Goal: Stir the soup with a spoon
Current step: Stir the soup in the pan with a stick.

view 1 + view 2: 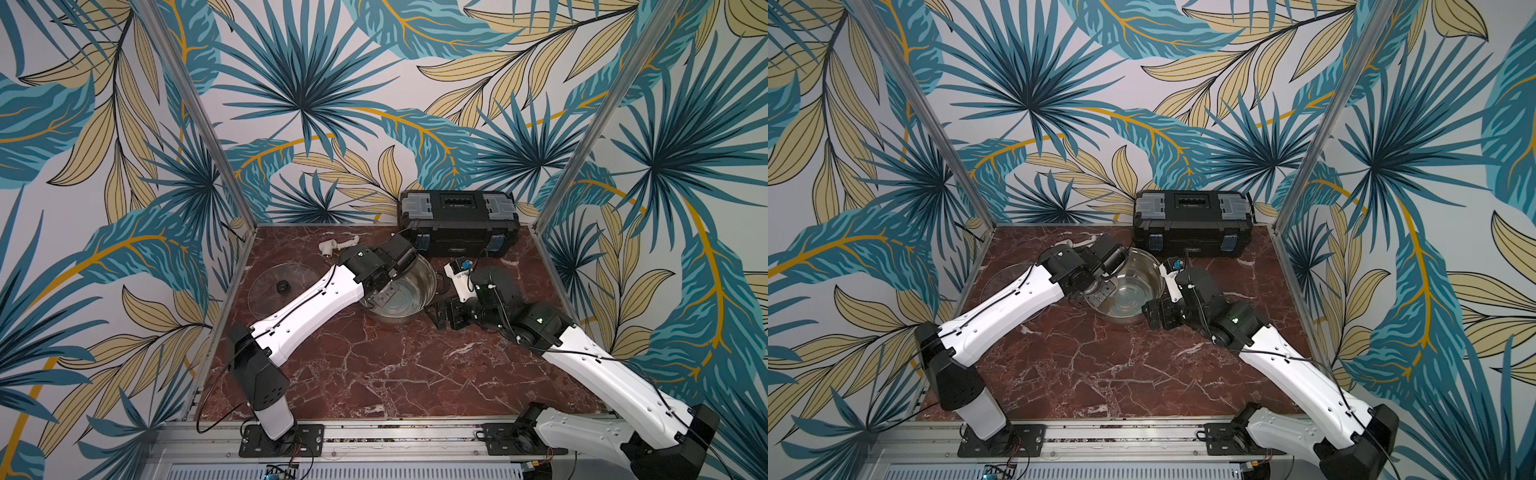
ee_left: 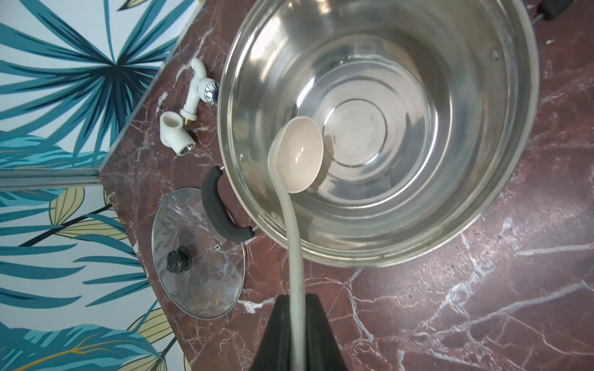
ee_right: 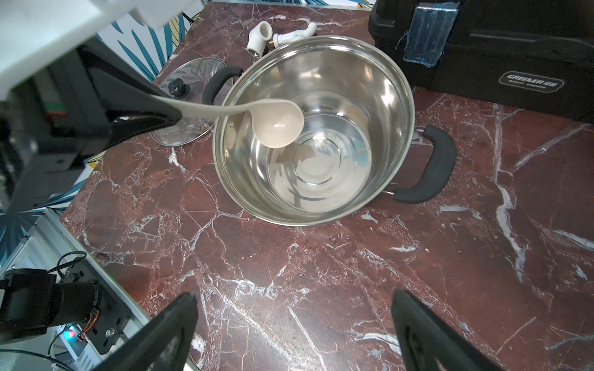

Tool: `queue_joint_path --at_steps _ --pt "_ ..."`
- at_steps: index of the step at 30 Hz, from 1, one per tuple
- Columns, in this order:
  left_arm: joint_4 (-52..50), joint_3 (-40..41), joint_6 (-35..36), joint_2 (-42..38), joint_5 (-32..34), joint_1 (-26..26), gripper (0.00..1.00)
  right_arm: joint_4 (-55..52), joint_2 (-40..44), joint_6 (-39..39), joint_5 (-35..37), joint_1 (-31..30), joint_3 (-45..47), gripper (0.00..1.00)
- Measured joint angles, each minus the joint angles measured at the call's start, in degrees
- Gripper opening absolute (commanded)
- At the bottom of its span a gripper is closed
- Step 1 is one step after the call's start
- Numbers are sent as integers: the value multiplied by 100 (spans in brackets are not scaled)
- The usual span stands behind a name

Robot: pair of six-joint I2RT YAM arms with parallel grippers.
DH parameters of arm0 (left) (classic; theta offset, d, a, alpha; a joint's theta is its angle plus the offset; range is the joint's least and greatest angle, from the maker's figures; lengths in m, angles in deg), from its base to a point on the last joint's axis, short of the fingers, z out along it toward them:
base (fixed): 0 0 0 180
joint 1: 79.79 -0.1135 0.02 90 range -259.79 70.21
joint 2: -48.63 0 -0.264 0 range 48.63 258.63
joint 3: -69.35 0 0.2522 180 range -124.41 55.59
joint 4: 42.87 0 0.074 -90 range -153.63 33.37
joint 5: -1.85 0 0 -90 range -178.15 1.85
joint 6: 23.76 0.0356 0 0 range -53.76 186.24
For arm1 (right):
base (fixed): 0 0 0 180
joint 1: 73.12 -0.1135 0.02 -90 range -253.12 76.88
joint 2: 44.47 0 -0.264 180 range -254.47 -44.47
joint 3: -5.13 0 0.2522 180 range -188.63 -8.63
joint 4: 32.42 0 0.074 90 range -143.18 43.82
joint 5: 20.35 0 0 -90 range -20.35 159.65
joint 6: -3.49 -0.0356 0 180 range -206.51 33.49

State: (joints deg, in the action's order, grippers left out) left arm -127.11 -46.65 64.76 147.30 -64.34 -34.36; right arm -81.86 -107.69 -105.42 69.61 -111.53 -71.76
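- in both top views the left arm's wrist covers the back-left side of the pot (image 1: 419, 282) (image 1: 1133, 291), and the spoon cannot be made out there.
- the wrist views show it: the spoon (image 2: 297, 154) (image 3: 279, 127) has its slim handle crossing the pot's rim on the side toward the glass lid (image 2: 199, 257). its round bowl sits inside the pot's mouth, close to that wall, hollow side up.
- whether the bowl touches the pot's bottom cannot be told.
- the left gripper (image 2: 297, 298) (image 3: 175, 117) is clamped on the far end of the handle, a black finger pressed on each side, outside the rim.
- the right wrist view alone shows the right gripper (image 3: 294, 294) spread wide, holding nothing, above bare counter (image 1: 374, 365) just in front of the pot.
- the top views place that gripper (image 1: 446, 316) (image 1: 1158, 313) just beside the pot's right side.
- the pot stands toward the counter's back edge, just in front of the black toolbox (image 1: 457, 224).
- the lid lies flat near the left edge, knob up.
- two white pipe fittings (image 2: 175, 133) lie behind the pot toward the back-left corner; a top view hides them almost wholly behind the arm.
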Motion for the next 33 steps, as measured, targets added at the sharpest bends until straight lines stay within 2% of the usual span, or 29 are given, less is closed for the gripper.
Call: queue_joint_path --at_steps 4,10,14,19,26,33 --pt "404 -26 39 46 -59 107 0 -11 39 2 7 0 17 99" --pt "855 -79 33 46 -684 310 0 -11 63 2 22 0 24 99" --pt "942 -79 -57 22 -1139 363 0 -11 63 2 22 0 24 99" --pt "793 -61 -197 -184 -1388 361 0 -11 63 2 20 0 24 100" --pt "155 109 -313 -686 -1064 350 0 -9 63 2 17 0 24 100" --pt "-273 107 -258 -721 -468 232 0 -9 63 2 17 0 24 100"
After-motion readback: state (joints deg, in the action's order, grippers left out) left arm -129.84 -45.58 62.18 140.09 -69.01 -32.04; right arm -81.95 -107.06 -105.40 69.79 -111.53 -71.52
